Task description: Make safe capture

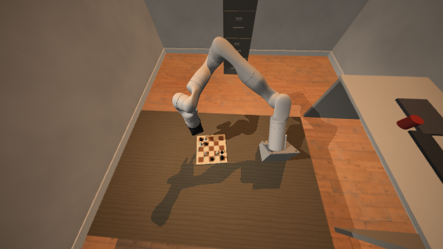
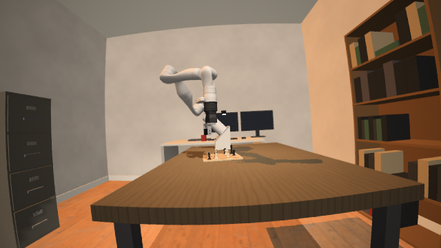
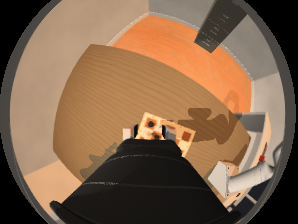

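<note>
A small chessboard lies on the brown table near the arm's base, with several black and white pieces standing on it. It also shows in the exterior view, far down the table. My gripper hangs above the board's far left corner, well above the pieces, open and empty. In the exterior view my gripper points straight down over the board's left side. In the wrist view the gripper body hides most of the board; the fingertips show at its top edge.
The arm's base stands on the table right of the board. A side desk with a red cup is at the right. A dark filing cabinet stands by the back wall.
</note>
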You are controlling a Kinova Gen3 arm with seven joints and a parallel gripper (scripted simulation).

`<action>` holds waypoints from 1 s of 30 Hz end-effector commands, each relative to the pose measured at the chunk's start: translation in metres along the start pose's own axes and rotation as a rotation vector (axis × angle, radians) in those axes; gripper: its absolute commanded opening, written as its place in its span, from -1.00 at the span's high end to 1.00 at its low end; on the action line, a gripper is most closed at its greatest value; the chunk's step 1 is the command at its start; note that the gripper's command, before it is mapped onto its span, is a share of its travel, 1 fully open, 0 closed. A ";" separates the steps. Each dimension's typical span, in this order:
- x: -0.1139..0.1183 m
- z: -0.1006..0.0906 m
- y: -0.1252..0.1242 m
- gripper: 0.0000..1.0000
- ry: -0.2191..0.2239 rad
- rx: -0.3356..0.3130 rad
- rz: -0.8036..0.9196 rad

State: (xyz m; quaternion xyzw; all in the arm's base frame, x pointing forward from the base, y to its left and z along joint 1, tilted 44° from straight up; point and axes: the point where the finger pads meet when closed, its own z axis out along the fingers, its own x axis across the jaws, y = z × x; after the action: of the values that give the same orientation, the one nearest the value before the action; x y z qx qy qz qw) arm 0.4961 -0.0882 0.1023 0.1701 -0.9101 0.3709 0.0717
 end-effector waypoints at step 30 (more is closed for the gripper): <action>0.001 0.027 0.001 -1.00 0.002 -0.003 -0.955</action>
State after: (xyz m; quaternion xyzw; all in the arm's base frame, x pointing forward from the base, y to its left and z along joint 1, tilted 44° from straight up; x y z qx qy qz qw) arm 0.4962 -0.1045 0.0832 0.5597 -0.7375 0.2993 0.2306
